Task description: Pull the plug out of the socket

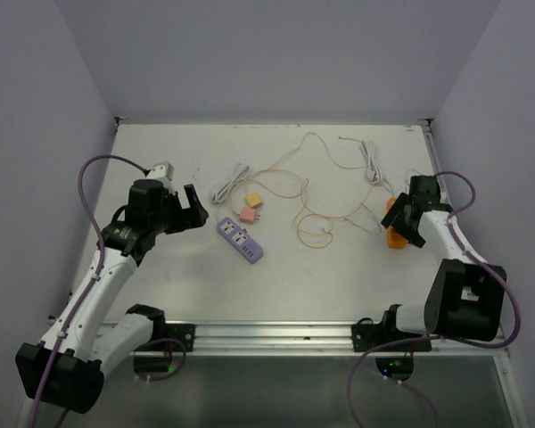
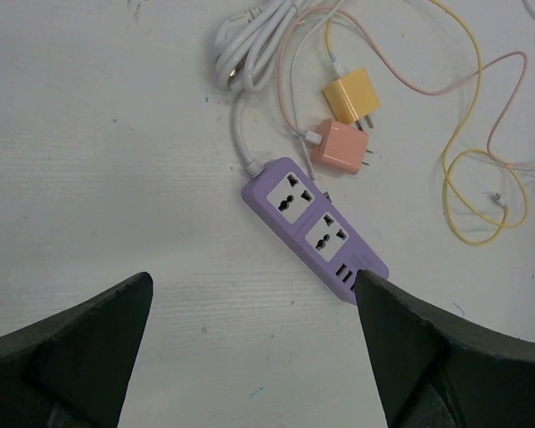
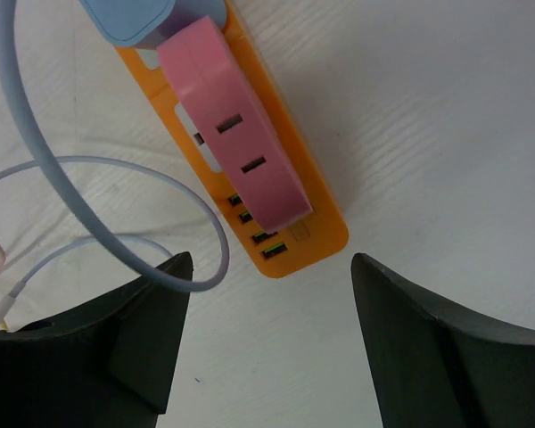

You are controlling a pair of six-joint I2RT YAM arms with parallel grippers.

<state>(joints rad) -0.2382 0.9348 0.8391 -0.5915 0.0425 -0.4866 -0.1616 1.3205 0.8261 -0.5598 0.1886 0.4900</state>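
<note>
Approach stage, I judge: the right gripper (image 3: 269,290) hangs spread wide and empty over the orange power strip (image 3: 319,223) at the table's right side, where a pink adapter (image 3: 241,152) and a blue plug (image 3: 129,18) are seated. Next it should descend and pinch a plug body. The left gripper (image 2: 254,299), also spread and empty, hovers near the purple power strip (image 2: 314,234).

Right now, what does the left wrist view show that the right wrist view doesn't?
Left wrist only: a purple power strip with both sockets empty, a yellow charger and a pink charger loose beside it. Right wrist only: an orange power strip carrying a pink adapter and a blue plug. Both: the white table, loose cables, and that arm's own dark jaws standing open.
</note>
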